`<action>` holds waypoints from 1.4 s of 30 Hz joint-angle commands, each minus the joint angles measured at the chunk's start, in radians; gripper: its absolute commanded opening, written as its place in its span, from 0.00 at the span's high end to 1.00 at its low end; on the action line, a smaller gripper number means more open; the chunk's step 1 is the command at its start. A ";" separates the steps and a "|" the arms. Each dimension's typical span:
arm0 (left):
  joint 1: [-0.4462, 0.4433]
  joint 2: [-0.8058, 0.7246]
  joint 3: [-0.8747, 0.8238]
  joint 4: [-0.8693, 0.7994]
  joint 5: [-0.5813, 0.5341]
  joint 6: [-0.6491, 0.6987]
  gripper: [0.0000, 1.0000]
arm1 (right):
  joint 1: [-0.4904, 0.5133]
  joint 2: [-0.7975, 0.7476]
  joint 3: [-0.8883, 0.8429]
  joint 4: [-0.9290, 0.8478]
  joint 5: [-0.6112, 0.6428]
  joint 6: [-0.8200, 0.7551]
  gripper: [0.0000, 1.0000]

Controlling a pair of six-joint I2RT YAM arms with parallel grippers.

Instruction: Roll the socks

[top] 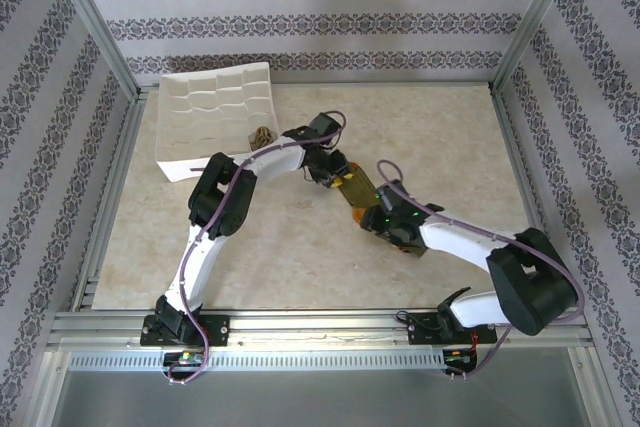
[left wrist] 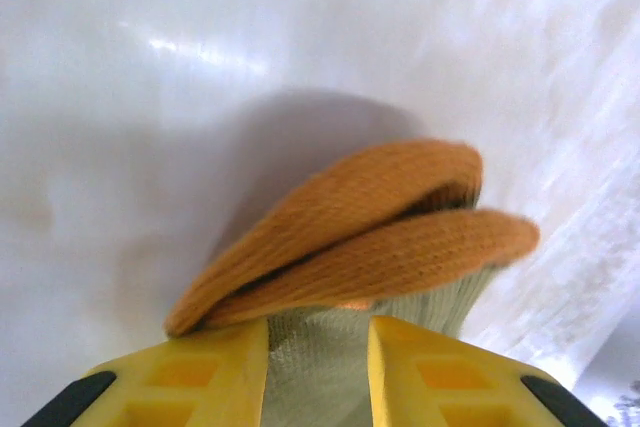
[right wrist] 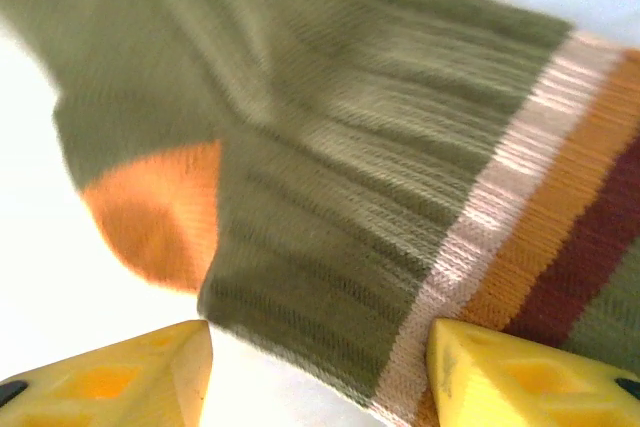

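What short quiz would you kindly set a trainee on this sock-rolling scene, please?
1. True or false: the left claw grips the olive sock just behind its orange toe.
2. Where is the argyle sock? A bare table; B white tray; C draped over an arm.
3. Fill in: the stripes by the right claw are the olive sock's ____.
Key: 1 true; 2 B; 3 cuff.

The left arm [top: 200, 247] and right arm [top: 465, 242] share white tubular links and bulky black joint housings. Behind each end effector trails a thin purple cable [top: 380, 167]. The left end effector [left wrist: 318, 367] and right end effector [right wrist: 320, 367] have yellow moulded plastic fingers [right wrist: 520, 377] with recessed pockets.
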 commanded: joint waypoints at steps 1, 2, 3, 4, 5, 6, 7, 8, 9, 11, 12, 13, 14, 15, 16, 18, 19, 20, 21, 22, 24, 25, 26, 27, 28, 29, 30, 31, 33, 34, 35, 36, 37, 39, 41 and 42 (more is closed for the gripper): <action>0.021 0.070 0.105 -0.038 0.034 0.066 0.68 | 0.112 0.087 0.042 0.054 -0.050 0.099 0.41; 0.021 0.077 0.130 -0.054 0.036 0.077 0.68 | 0.130 0.097 0.061 0.069 -0.052 0.087 0.41; 0.020 0.080 0.151 -0.062 0.043 0.088 0.69 | 0.152 0.096 0.086 0.087 -0.046 0.054 0.41; 0.022 0.079 0.164 -0.070 0.046 0.099 0.68 | 0.167 0.092 0.113 0.088 -0.040 0.017 0.40; 0.022 0.071 0.174 -0.081 0.039 0.112 0.67 | 0.170 0.093 0.136 0.091 -0.053 -0.009 0.40; 0.021 0.055 0.175 -0.085 0.029 0.130 0.66 | 0.167 0.097 0.164 0.094 -0.088 -0.046 0.39; 0.022 0.029 0.167 -0.086 0.013 0.139 0.65 | 0.164 0.099 0.185 0.078 -0.106 -0.080 0.39; 0.022 0.003 0.156 -0.089 0.001 0.142 0.64 | 0.160 0.092 0.212 0.033 -0.098 -0.121 0.39; 0.022 -0.030 0.140 -0.093 -0.019 0.143 0.62 | 0.157 0.080 0.224 0.000 -0.079 -0.160 0.39; 0.022 -0.106 0.082 -0.089 -0.053 0.126 0.54 | 0.132 0.035 0.217 -0.070 -0.007 -0.230 0.38; 0.021 -0.158 0.032 -0.073 -0.068 0.110 0.52 | 0.114 0.012 0.198 -0.087 0.017 -0.246 0.38; 0.022 -0.206 -0.026 -0.048 -0.073 0.090 0.52 | 0.080 -0.014 0.161 -0.094 0.028 -0.255 0.38; 0.021 -0.245 -0.085 -0.025 -0.069 0.074 0.52 | 0.050 -0.033 0.130 -0.088 0.024 -0.258 0.38; 0.021 -0.288 -0.140 0.000 -0.060 0.056 0.52 | 0.018 -0.053 0.095 -0.075 0.017 -0.264 0.38; 0.021 -0.327 -0.199 0.021 -0.048 0.040 0.52 | -0.009 -0.067 0.069 -0.064 0.011 -0.269 0.38; 0.020 -0.400 -0.304 0.056 -0.025 0.016 0.52 | -0.047 -0.075 0.042 -0.056 0.001 -0.289 0.38; 0.019 -0.438 -0.358 0.071 -0.013 0.008 0.52 | -0.061 -0.070 0.040 -0.054 -0.002 -0.303 0.38; 0.018 -0.468 -0.404 0.084 -0.001 0.004 0.52 | -0.068 -0.065 0.038 -0.050 -0.006 -0.312 0.38; 0.019 -0.498 -0.451 0.094 0.011 0.002 0.52 | -0.078 -0.053 0.038 -0.041 -0.019 -0.323 0.37; 0.019 -0.527 -0.491 0.091 0.021 0.004 0.52 | -0.086 -0.033 0.042 -0.025 -0.045 -0.331 0.37; 0.019 -0.577 -0.561 0.085 0.025 0.008 0.52 | -0.084 0.021 0.066 -0.018 -0.092 -0.337 0.37; 0.018 -0.602 -0.597 0.087 0.028 0.008 0.52 | -0.069 0.046 0.078 -0.013 -0.106 -0.334 0.37; 0.019 -0.621 -0.627 0.087 0.030 0.008 0.51 | -0.051 0.062 0.090 -0.016 -0.109 -0.327 0.37; 0.018 -0.639 -0.659 0.088 0.032 0.005 0.52 | -0.028 0.078 0.102 -0.019 -0.107 -0.320 0.37; 0.018 -0.658 -0.691 0.090 0.035 0.004 0.51 | 0.004 0.092 0.118 -0.024 -0.099 -0.303 0.37; 0.019 -0.675 -0.715 0.090 0.033 0.004 0.51 | 0.027 0.100 0.125 -0.025 -0.093 -0.284 0.37; 0.019 -0.693 -0.742 0.091 0.032 0.000 0.52 | 0.050 0.108 0.132 -0.020 -0.090 -0.258 0.37; 0.019 -0.711 -0.767 0.094 0.027 -0.001 0.51 | 0.068 0.116 0.136 -0.005 -0.097 -0.225 0.37; 0.019 -0.739 -0.802 0.093 0.020 -0.002 0.51 | 0.102 0.132 0.145 0.037 -0.117 -0.168 0.37; 0.019 -0.749 -0.816 0.093 0.019 -0.004 0.52 | 0.121 0.142 0.155 0.062 -0.129 -0.141 0.38; 0.020 -0.759 -0.827 0.094 0.017 -0.006 0.51 | 0.135 0.153 0.167 0.077 -0.138 -0.123 0.38; 0.020 -0.764 -0.835 0.090 0.017 -0.006 0.51 | 0.149 0.165 0.182 0.094 -0.153 -0.104 0.38; 0.020 -0.770 -0.844 0.088 0.016 -0.005 0.51 | 0.159 0.178 0.193 0.122 -0.175 -0.090 0.38; 0.023 -0.779 -0.857 0.081 0.016 -0.001 0.52 | 0.169 0.195 0.217 0.123 -0.191 -0.086 0.38; 0.024 -0.790 -0.865 0.071 0.014 0.015 0.52 | 0.171 0.187 0.235 0.062 -0.152 -0.135 0.38; 0.024 -0.793 -0.865 0.063 0.014 0.027 0.52 | 0.171 0.170 0.232 0.043 -0.127 -0.172 0.38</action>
